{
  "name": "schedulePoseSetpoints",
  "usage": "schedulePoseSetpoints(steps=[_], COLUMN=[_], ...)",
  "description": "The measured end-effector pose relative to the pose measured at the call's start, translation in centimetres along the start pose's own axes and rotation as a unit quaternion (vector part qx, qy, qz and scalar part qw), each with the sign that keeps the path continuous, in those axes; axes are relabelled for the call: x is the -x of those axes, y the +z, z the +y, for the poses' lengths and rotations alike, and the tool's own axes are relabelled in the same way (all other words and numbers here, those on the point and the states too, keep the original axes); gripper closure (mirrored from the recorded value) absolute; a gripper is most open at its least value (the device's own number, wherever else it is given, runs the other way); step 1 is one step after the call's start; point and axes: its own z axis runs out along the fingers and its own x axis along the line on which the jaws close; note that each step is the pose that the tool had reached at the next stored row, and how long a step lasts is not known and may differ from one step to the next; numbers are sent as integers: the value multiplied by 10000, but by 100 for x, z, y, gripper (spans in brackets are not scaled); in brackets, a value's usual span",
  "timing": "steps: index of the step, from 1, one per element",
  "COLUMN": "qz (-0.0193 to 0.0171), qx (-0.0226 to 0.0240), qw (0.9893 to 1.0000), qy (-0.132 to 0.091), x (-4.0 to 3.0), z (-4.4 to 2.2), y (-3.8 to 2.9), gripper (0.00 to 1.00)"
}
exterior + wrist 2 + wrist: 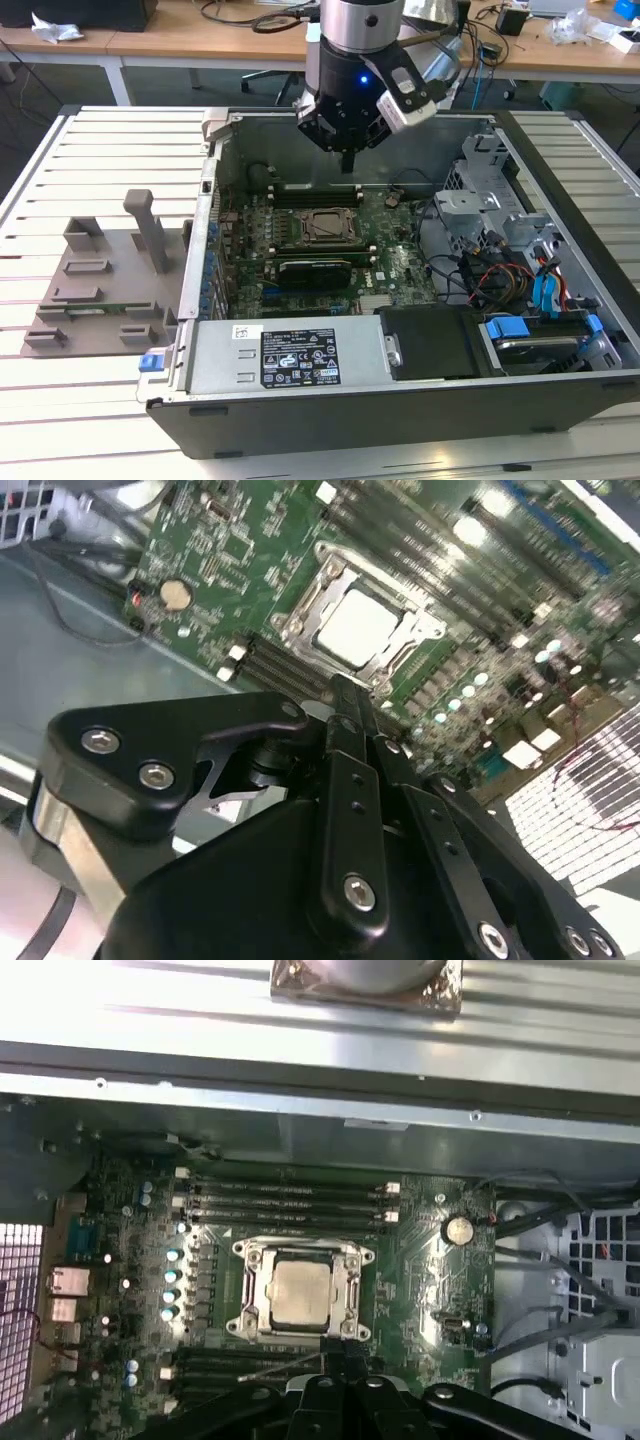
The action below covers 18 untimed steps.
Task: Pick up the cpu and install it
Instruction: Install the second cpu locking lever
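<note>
In the exterior view, the end effector (347, 160) is held pointing down above the open computer case (400, 400). In both wrist views, its fingers (345, 695) are seen pressed together, empty, and the cpu (300, 1291) is seated in the socket frame (255, 1260) below, apart from them.

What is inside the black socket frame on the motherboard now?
The cpu lies flat inside the socket frame, silvery top plate facing up, as both wrist views show. The contacts beneath it are covered. The tool hangs above the board, holding nothing.
</note>
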Motion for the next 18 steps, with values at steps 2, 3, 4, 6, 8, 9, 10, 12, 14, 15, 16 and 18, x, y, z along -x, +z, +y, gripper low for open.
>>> schedulePoseSetpoints(steps=[2, 3, 4, 6, 8, 9, 10, 12, 14, 15, 16, 18], qz=[-2, -1, -1, -1, -1, -1, -1, -1, -2, -1, -1, -1], qx=[26, 26, 26, 26, 26, 26, 26, 26, 26, 26, 26, 25], qw=[10000, 10000, 10000, 10000, 10000, 10000, 10000, 10000, 10000, 10000, 10000, 10000], qy=[2, 2, 1, 2, 2, 2, 2, 2, 2, 2, 2, 2], x=[-3, -9, -13, -18, -22, -23, -25, -27, -30, -31, -32, -34], z=[-13, -25, -38, -50, -59, -63, -67, -74, -81, -84, -87, -93], y=[4, 24, 45, 66, 87, 97, 105, 119, 132, 137, 145, 159], gripper=[89, 89, 89, 89, 89, 89, 89, 89, 89, 89, 89, 89])
